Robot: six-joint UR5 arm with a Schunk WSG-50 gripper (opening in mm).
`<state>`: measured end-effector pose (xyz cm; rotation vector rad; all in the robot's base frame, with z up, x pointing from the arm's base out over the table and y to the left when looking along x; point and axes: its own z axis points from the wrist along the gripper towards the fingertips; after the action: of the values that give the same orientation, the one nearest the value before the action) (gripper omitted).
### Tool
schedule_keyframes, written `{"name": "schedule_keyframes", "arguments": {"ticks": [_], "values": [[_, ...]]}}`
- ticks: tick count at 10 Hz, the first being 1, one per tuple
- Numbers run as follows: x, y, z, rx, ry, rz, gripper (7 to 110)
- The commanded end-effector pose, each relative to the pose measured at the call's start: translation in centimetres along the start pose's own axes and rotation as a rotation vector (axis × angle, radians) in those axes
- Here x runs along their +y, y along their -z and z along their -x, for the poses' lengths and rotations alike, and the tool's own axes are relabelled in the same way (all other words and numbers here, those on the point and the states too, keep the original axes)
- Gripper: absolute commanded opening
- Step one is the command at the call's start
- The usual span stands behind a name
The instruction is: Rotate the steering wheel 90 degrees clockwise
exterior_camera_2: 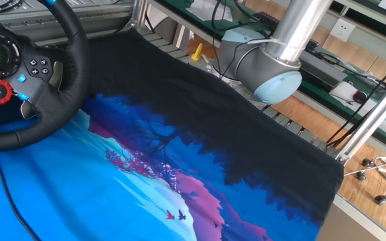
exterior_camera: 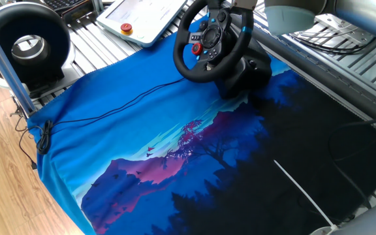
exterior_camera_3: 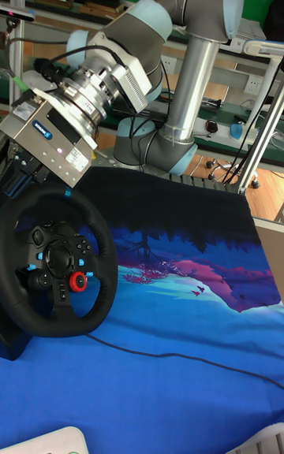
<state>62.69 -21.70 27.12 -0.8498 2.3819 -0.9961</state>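
The steering wheel (exterior_camera: 211, 40) stands on its bulky black base (exterior_camera: 248, 73) at the far side of the blue cloth. It also shows at the left edge of the other fixed view, steering wheel (exterior_camera_2: 19, 73), and low on the left in the tall view, steering wheel (exterior_camera_3: 57, 265). Its hub carries a red knob (exterior_camera_3: 77, 281) and small blue buttons. The blue rim stripe (exterior_camera_3: 67, 193) sits near the top of the rim. My gripper (exterior_camera_3: 22, 174) is at the upper left of the rim, its dark fingers partly hidden behind it. I cannot see whether they are clamped on the rim.
A black ring-shaped device with a silver centre (exterior_camera: 28, 46) stands at the far left. A white pendant with a red button (exterior_camera: 142, 16) lies to the left of the wheel. A thin black cable (exterior_camera: 109, 108) crosses the cloth (exterior_camera: 175, 150). The arm's base (exterior_camera_2: 267, 67) rises beside the cloth.
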Motion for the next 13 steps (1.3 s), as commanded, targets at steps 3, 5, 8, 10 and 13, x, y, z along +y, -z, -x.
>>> {"name": "schedule_keyframes", "arguments": {"ticks": [3, 5, 8, 10, 13], "values": [[2.2, 0.2, -0.5, 0.013, -0.035, 0.093, 7], [3.3, 0.5, -1.1, 0.034, -0.043, 0.144, 7], [3.9, 0.9, -1.3, 0.048, -0.031, 0.167, 7], [3.3, 1.3, -2.1, 0.072, 0.011, 0.158, 7], [1.2, 1.6, -2.7, 0.092, 0.081, 0.091, 7]]}}
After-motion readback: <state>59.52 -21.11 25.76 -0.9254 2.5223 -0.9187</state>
